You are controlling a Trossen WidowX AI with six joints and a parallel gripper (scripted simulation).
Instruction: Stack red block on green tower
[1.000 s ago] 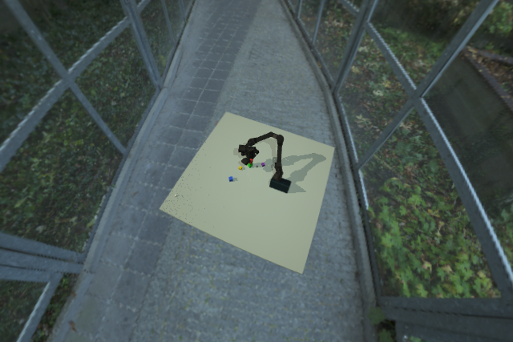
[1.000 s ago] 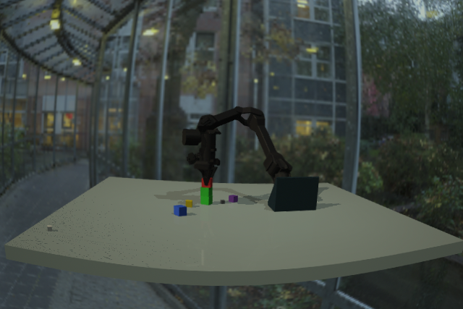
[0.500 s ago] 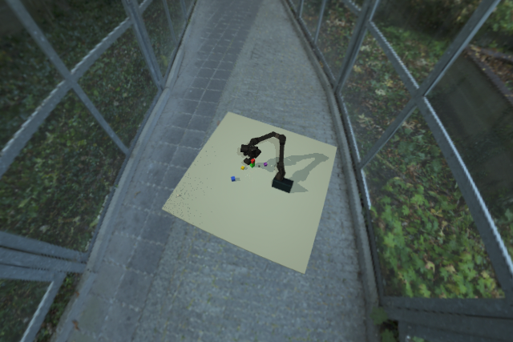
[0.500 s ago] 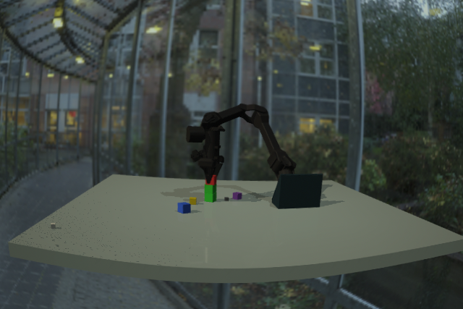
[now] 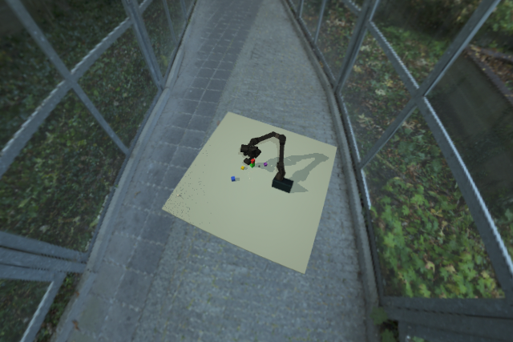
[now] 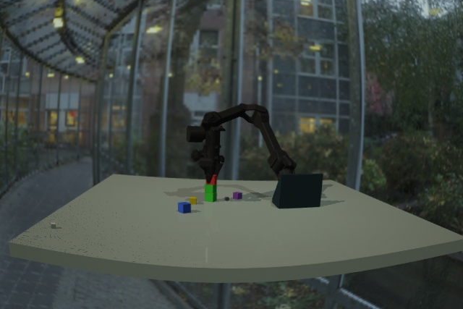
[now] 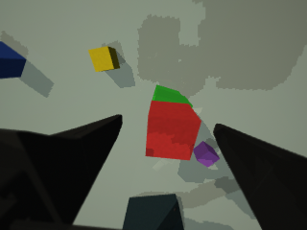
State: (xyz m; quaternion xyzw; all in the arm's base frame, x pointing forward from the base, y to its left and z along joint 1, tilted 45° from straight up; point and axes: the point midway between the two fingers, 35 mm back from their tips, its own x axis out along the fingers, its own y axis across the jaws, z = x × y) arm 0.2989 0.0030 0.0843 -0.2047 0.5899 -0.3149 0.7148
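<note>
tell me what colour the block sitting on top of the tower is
Red. The red block sits on the green tower, seen best in the wrist view, between the open hand's fingers.

The red block (image 7: pixel 172 130) sits square on the green tower (image 6: pixel 210 192) (two cubes tall, upright), between the spread jaws and seemingly touching neither. Only the tower's green top edge shows from the wrist.

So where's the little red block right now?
The red block sits on top of the green tower, between the open hand's fingers; exterior view shows it mid-table, with the yellow cube left and purple cube right.
</note>
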